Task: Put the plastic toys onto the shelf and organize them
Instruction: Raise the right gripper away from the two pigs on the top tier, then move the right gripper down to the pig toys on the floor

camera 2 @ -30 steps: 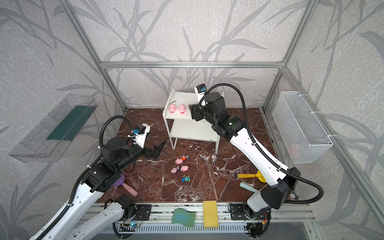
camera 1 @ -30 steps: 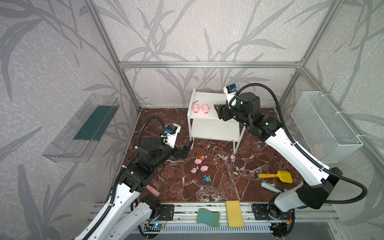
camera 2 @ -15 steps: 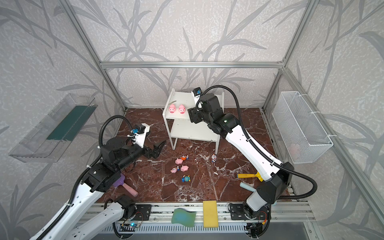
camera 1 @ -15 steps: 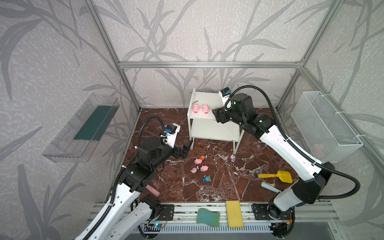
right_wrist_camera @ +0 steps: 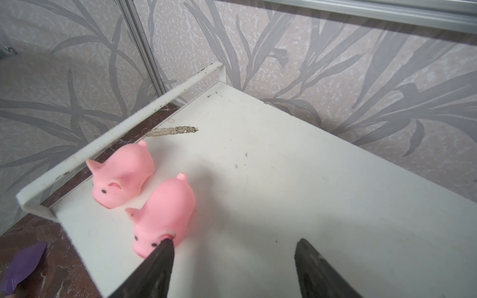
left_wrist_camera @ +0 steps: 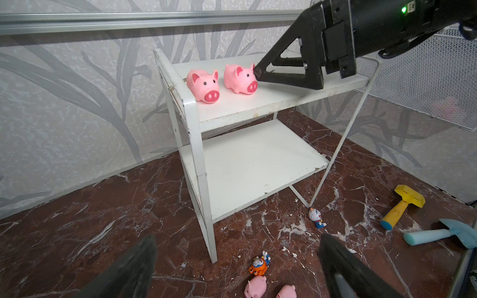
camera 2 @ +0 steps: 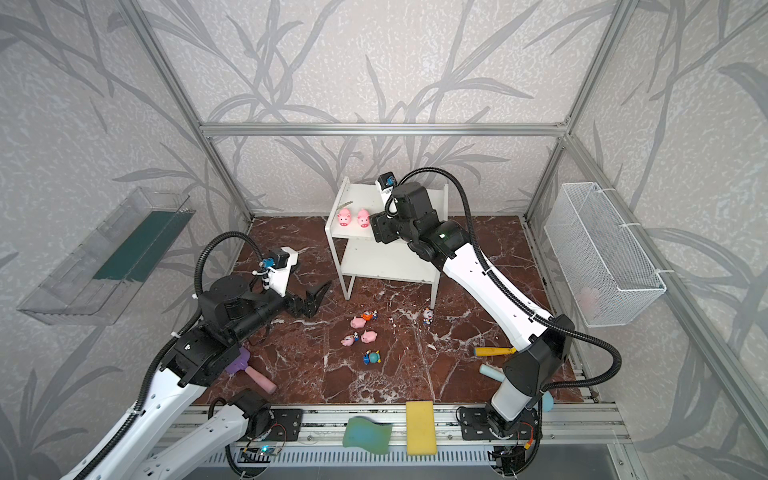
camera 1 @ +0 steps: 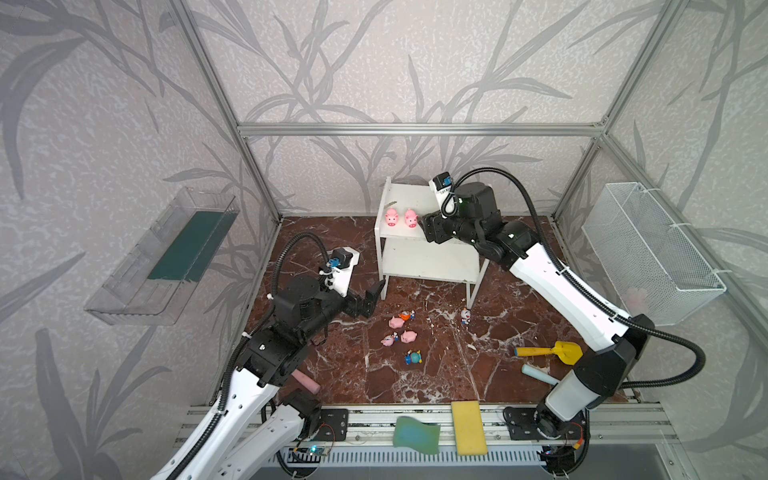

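The white shelf (camera 1: 428, 257) (left_wrist_camera: 258, 160) stands at the back. Two pink pigs (camera 1: 391, 217) (camera 1: 411, 217) sit side by side on its top tier. My right gripper (camera 1: 422, 226) (right_wrist_camera: 233, 242) rests open over that tier, and one fingertip (right_wrist_camera: 165, 245) touches the nearer pig (right_wrist_camera: 165, 206) by its ear. My left gripper (camera 1: 374, 297) (left_wrist_camera: 236, 245) hangs open and empty over the floor, left of the shelf. In front of the shelf, two more pigs (camera 1: 396, 322) (camera 1: 409, 336) and several small figurines (camera 1: 413, 356) (camera 1: 465, 316) lie on the floor.
A yellow shovel (camera 1: 548, 351) and a blue shovel (camera 1: 538, 373) lie at the front right, a pink-handled tool (camera 1: 305, 381) under the left arm. Green (camera 1: 415, 434) and yellow (camera 1: 468, 427) sponges lie on the front rail. Wire basket (camera 1: 648, 249) on the right wall, clear tray (camera 1: 166, 257) on the left.
My right gripper has slid left across the top tier, up against the second pig. The left arm has stayed still.
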Motion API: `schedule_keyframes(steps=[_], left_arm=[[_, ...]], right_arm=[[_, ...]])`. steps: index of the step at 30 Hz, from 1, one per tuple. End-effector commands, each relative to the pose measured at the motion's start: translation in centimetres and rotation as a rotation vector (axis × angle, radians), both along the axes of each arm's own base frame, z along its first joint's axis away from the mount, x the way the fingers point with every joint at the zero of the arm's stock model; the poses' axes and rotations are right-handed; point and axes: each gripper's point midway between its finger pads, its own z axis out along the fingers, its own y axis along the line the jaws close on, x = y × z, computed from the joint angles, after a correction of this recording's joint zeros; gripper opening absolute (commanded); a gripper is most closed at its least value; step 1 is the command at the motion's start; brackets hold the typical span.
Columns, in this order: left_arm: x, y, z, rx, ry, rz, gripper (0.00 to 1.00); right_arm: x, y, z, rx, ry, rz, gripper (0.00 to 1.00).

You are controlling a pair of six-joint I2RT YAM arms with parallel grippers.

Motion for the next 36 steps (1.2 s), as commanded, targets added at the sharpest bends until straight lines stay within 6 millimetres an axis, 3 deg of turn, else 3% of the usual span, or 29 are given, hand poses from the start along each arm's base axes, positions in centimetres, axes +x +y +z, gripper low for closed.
schedule_keyframes(steps=[1,13,19,24,28,32,36], left_arm=[[-0.1,0.1,0.3,-0.007,-0.021,-0.004,0.99],[-0.2,0.4,0.3,-0.003,-0.028,0.008,0.99],[0.0,0.3,-0.1,0.006,-0.02,0.008,0.99],[0.4,0.2,-0.8,0.028,-0.013,0.01,0.99],[0.6,0.4,-1.1,0.055,-0.026,0.022,0.99],[0.9,0.6,-1.7,0.088,-0.031,0.031,0.99],[0.8,0.9,-2.2,0.11,-0.017,0.044,0.99]], right_arm=[[-0.3,0.5,1.1,0.009,-0.014,0.02,0.74],[-0.5,0.9,1.1,0.01,-0.016,0.033,0.74],[-2.2,-0.4,3.2,0.023,-0.073,0.038,0.74],[-6.0,-1.2,5.1,0.045,-0.148,0.115,0.74],[-10.6,-1.7,6.2,0.056,-0.225,0.215,0.74],[-15.1,-2.3,4.8,0.049,-0.248,0.298,0.74],[-18.6,-2.5,1.4,0.008,-0.221,0.361,0.73]])
